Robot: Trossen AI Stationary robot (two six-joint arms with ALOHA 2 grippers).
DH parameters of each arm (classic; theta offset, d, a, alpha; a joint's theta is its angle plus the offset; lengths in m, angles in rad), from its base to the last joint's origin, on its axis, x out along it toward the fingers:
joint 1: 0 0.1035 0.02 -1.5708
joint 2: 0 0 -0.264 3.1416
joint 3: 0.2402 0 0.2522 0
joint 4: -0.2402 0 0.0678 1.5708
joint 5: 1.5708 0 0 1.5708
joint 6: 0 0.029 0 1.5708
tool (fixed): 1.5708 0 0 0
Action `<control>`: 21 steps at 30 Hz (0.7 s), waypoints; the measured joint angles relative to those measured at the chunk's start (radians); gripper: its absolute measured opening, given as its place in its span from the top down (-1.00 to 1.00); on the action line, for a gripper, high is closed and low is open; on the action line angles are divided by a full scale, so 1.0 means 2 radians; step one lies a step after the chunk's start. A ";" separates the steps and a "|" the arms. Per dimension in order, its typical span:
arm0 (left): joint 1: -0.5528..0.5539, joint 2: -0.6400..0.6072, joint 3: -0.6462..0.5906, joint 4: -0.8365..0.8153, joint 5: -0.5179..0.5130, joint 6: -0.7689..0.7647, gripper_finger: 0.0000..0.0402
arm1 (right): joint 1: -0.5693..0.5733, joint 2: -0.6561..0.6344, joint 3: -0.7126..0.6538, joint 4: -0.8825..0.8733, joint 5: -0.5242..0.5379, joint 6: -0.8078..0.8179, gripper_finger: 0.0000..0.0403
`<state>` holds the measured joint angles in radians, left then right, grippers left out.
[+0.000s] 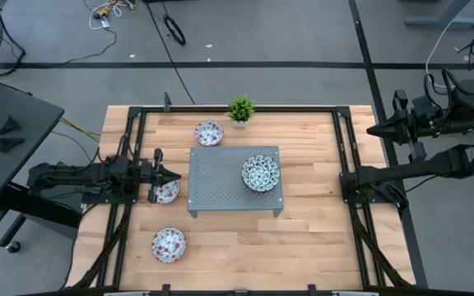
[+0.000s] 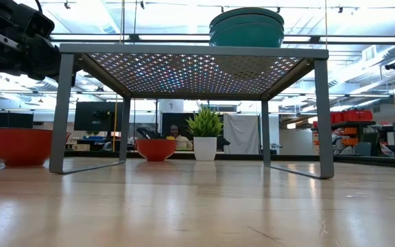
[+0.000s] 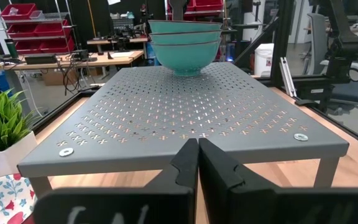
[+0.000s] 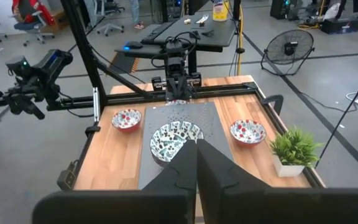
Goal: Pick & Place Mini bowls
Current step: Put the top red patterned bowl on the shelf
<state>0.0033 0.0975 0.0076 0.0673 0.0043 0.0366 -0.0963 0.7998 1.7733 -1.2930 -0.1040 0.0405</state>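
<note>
Table (image 1: 303, 238) carries a grey rack (image 1: 220, 177). Blue bowls (image 1: 261, 172) are stacked on the rack, ahead of the left end effector (image 1: 171, 174), which is closed, empty, over one red bowl (image 1: 166, 192). Other red bowls (image 1: 169, 244) (image 1: 209, 132) lie either side. Right end effector (image 4: 196, 163) is closed, empty, raised off the table's edge.

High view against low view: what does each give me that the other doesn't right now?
Only the high view shows the right gripper, shut and off the table's right edge, and a third red-spotted bowl near the front.

Only the low view shows open space under the grey rack.

Both show the left gripper, the stacked blue-green bowls on the rack, the potted plant and two red-spotted bowls.
</note>
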 joint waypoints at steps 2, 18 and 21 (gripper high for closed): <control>0.000 0.000 0.000 0.000 0.000 0.000 0.91 | 0.000 0.000 0.000 0.000 0.000 -0.003 0.91; 0.000 0.000 0.000 0.000 0.000 0.000 0.91 | 0.000 0.000 0.000 -0.001 0.000 0.002 0.86; 0.000 0.000 0.000 0.000 0.000 0.000 0.91 | 0.000 0.000 0.000 -0.001 0.000 0.002 0.86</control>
<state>0.0036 0.0975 0.0078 0.0673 0.0040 0.0365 -0.0963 0.7998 1.7733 -1.2942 -0.1036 0.0441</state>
